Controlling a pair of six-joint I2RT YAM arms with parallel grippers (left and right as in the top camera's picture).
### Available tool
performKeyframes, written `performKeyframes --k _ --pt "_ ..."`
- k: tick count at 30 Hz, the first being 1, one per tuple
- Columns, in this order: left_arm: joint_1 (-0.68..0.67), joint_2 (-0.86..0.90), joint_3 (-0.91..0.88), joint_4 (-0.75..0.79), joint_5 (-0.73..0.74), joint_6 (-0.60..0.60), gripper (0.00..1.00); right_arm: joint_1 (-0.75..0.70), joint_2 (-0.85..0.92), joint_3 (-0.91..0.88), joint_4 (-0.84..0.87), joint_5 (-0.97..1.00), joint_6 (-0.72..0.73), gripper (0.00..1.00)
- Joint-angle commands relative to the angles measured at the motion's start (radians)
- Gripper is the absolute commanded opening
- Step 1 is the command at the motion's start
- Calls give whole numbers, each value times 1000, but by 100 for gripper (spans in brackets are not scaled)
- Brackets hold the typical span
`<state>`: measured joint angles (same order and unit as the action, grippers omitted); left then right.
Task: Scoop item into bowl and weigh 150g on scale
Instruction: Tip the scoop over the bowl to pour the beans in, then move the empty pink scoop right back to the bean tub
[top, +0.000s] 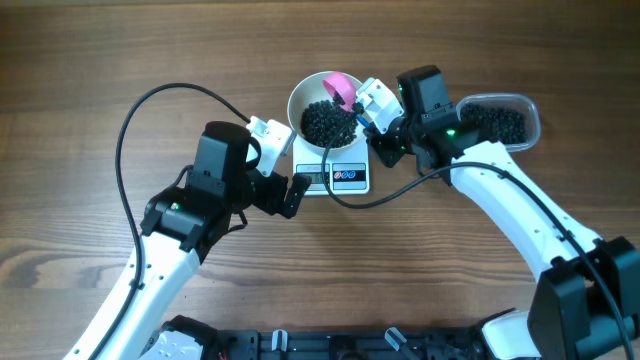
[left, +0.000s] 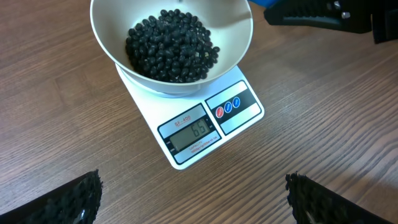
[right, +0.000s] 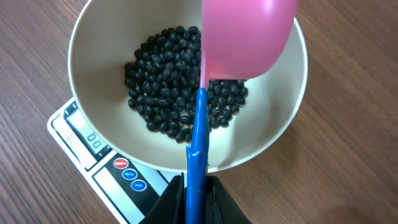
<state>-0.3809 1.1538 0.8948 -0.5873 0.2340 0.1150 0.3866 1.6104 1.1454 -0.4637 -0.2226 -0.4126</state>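
We see the left gripper (top: 287, 165) with its jaws wide, empty, near the small white square kitchen scale (left: 186, 158) on the brown wooden worktop (top: 90, 60). The round white bowl (left: 241, 34) sits on the scale, holding a heap of glossy black beans (left: 171, 46). Over the bowl hangs a pink plastic scoop (right: 249, 37), and the right gripper (right: 196, 202) has its jaws clamped on the blue handle (right: 199, 137). Further right, a clear plastic tub (top: 531, 108) holds more beans.

Setting is reading as a robotics test bench. A cabled left arm (top: 190, 215) and right arm (top: 500, 185) are flanking a scale (top: 345, 180) on a wood-grain surface (top: 80, 60), and a clear tub (top: 534, 115) is lying right of the scale.
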Motion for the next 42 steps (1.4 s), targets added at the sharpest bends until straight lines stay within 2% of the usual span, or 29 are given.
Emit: performKeyframes --k 1,6,11,17,20,27,29,31,35,42 --pt "-3 8 -5 0 8 11 100 3 -50 29 14 24 -33 4" --pt "-3 8 -5 0 8 11 100 3 -58 29 16 34 -89 4" --pt "-3 8 -5 0 9 11 100 30 -59 29 22 146 -159 4" --pt "-3 8 -5 0 8 11 100 55 -59 29 29 151 -159 4" --pt "-3 8 -5 0 9 11 100 55 -59 29 37 151 -106 4" --pt "-3 8 -5 0 8 11 100 51 -59 29 33 133 216 4" --pt "-3 8 -5 0 9 11 100 48 -64 29 33 80 264 4" --pt "-3 8 -5 0 8 11 100 37 -77 29 32 11 269 4" --pt "-3 8 -5 0 9 11 100 -33 -138 29 17 -1 330 4" --pt "-3 8 -5 0 9 11 100 -304 -266 29 -94 0 305 4"
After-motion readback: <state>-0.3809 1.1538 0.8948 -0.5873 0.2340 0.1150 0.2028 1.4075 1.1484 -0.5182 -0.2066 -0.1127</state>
